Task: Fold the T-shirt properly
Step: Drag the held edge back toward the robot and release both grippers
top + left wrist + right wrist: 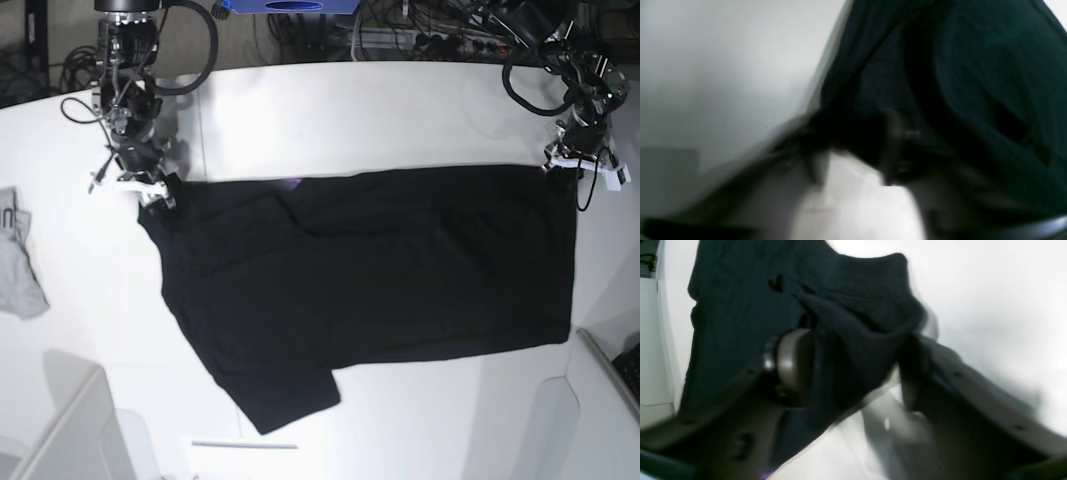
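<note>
Spanning the table (330,110) between both claws, the T-shirt (400,270) is about to be pinched by right claw (853,373) and left claw (583,165); keeping equal tension should prevent wrinkles.

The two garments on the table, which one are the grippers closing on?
The large black T-shirt; both grippers are closing on its far edge. The small grey garment lies untouched at the table's edge.

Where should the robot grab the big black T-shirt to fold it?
Probably by the two far corners of the T-shirt, where the right gripper and the left gripper already are. It lies spread flat on the white table, and its long far edge runs straight between them. Coming from the far side lets them carry that edge toward the near one.
</note>
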Controlling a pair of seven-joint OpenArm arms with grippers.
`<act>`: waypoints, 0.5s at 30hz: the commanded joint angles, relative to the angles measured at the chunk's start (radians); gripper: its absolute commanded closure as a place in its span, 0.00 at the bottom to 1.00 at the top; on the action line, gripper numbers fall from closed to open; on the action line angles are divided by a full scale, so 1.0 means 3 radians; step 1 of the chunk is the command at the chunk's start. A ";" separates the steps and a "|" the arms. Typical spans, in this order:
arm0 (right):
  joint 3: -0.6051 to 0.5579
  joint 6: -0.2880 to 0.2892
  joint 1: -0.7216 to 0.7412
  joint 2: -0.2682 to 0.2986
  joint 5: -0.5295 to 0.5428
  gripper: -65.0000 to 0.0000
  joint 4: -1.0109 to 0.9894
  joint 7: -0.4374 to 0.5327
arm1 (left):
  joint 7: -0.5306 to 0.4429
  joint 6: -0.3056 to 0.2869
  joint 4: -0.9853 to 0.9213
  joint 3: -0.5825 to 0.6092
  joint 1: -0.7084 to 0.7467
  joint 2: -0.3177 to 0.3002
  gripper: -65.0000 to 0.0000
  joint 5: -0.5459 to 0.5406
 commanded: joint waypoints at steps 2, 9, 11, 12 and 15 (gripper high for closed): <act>0.0009 -0.0108 -0.0013 0.0010 -0.0008 0.71 -0.0015 -0.0146 | 0.0034 -0.0004 -0.0048 -0.0001 -0.0011 -0.0036 0.90 0.0016; 0.0121 -0.0108 -0.0034 0.0010 0.0002 1.00 0.0113 -0.0141 | 0.0049 -0.0004 -0.0008 -0.0011 0.0061 -0.0046 1.00 0.0016; 0.0178 -0.0108 -0.0121 0.0010 0.0002 1.00 0.0246 -0.0151 | 0.0049 -0.0009 0.0110 -0.0001 0.0158 -0.0051 1.00 0.0016; 0.0193 -0.0114 -0.0167 0.0010 0.0002 1.00 0.0348 -0.0151 | 0.0054 -0.0009 0.0182 -0.0001 0.0199 -0.0051 1.00 0.0016; 0.0203 -0.0129 -0.0356 0.0015 0.0002 1.00 0.0666 -0.0161 | 0.0059 -0.0014 0.0402 -0.0001 0.0317 -0.0051 1.00 0.0006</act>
